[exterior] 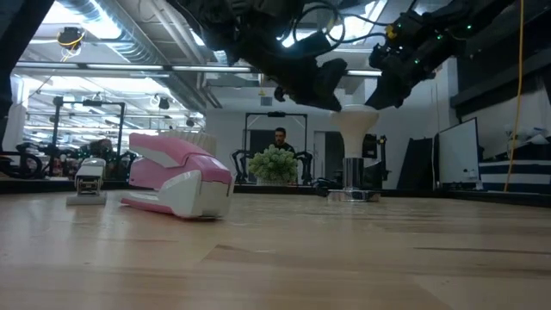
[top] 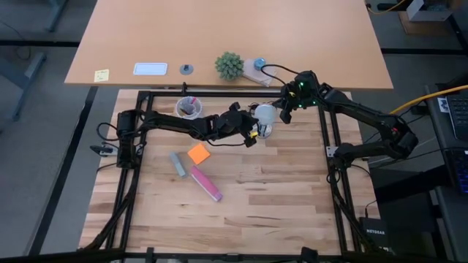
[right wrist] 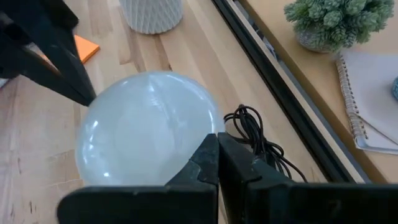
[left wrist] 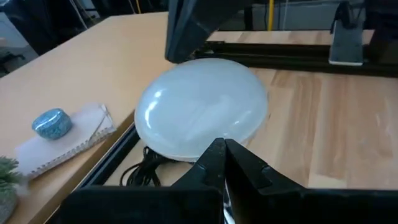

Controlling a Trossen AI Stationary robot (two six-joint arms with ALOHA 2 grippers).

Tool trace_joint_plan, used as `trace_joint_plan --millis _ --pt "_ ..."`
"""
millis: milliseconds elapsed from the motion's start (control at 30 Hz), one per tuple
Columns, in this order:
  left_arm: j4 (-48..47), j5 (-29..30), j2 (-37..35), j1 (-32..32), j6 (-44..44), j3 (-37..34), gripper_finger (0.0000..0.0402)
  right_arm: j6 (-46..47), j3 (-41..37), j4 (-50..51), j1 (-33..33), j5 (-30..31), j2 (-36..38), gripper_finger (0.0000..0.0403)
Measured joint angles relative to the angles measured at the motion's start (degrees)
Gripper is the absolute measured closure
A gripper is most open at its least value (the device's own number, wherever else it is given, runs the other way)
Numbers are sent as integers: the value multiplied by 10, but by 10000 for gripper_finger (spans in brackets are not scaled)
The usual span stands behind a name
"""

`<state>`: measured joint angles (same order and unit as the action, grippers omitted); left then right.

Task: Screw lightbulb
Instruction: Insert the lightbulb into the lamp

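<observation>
Wooden tabletop holds the lightbulb upright on its socket near the back edge; the left gripper and right gripper, both closed and empty, flank it. Smooth, fragile glass probably wants a gentle hold round its widest part

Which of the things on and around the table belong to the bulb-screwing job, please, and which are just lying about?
Part of the job:
- lightbulb
- metal socket under it
- left gripper, shut, beside the bulb
- right gripper, shut, beside the bulb

Just lying about:
- white cup
- pink stapler
- orange sticky notes
- small plant
</observation>
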<state>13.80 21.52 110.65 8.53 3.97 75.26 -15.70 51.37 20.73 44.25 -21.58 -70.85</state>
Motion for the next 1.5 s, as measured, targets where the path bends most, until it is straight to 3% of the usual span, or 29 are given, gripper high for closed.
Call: trace_joint_plan --millis 1000,1300,1500 --pt "17 9 9 36 -28 0 401 36 1 68 1 -23 2 400" --pt "16 13 9 51 -37 0 401 39 0 84 -1 -109 2 400" --pt "19 10 10 56 -40 0 401 64 0 82 -2 -119 2 400"
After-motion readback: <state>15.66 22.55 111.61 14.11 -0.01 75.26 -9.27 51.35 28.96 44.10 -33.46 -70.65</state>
